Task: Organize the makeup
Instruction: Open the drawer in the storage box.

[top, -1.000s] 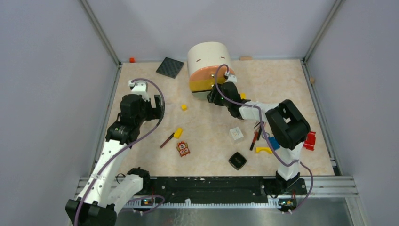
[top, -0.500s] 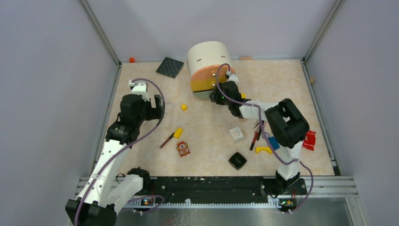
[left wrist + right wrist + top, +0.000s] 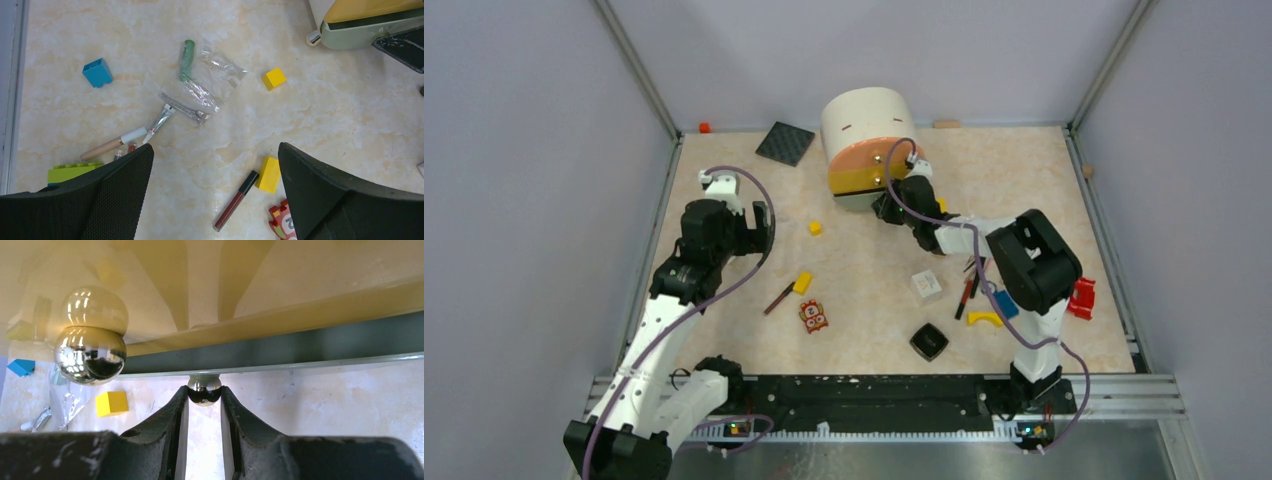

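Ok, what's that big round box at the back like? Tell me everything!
The round box stands upright near the back of the table. It looks like glossy plastic: white top, peach band, yellow band, pale green bottom tier. Low down are shiny silver balls, a big knob and a small knob. The right end effector pinches the small knob from both sides.

Soft, even overhead light fills the top view, leaving faint shadows on the table point(image 3: 1024, 180). The left wrist view is bright and sharp beyond its dark left fingers point(image 3: 100, 200). In the right wrist view the knob point(image 3: 204, 390) and a larger ball point(image 3: 90, 355) carry mirror glints, and the near right fingers point(image 3: 167, 430) blur.
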Motion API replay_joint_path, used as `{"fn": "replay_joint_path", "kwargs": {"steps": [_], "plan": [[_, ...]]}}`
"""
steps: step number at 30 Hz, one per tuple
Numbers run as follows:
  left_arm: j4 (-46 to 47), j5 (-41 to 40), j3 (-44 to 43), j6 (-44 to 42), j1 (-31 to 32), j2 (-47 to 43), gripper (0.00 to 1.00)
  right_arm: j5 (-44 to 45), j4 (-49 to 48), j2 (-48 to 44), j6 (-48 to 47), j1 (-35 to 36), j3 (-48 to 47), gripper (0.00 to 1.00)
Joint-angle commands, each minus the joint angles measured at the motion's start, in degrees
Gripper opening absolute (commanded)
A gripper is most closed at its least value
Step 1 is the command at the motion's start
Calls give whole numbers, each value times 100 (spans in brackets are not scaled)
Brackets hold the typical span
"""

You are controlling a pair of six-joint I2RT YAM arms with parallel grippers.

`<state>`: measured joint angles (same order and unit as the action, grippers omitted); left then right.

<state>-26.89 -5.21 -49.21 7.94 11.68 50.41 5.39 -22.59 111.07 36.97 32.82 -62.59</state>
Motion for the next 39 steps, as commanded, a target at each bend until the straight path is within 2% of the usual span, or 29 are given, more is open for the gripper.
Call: {"fn": "replay_joint_path", "kwargs": {"steps": [1,13,39], "plan": [[271,16,-3,-33,8,7,99,-303,-232,-342,-46,-6,351,17],[273,14,-7,-42,1,16,99,-369,-236,-1036,59,211,1148,17],[265,66,7,-39,5,3,99,-134,180,-1820,142,478,1885,18]]}}
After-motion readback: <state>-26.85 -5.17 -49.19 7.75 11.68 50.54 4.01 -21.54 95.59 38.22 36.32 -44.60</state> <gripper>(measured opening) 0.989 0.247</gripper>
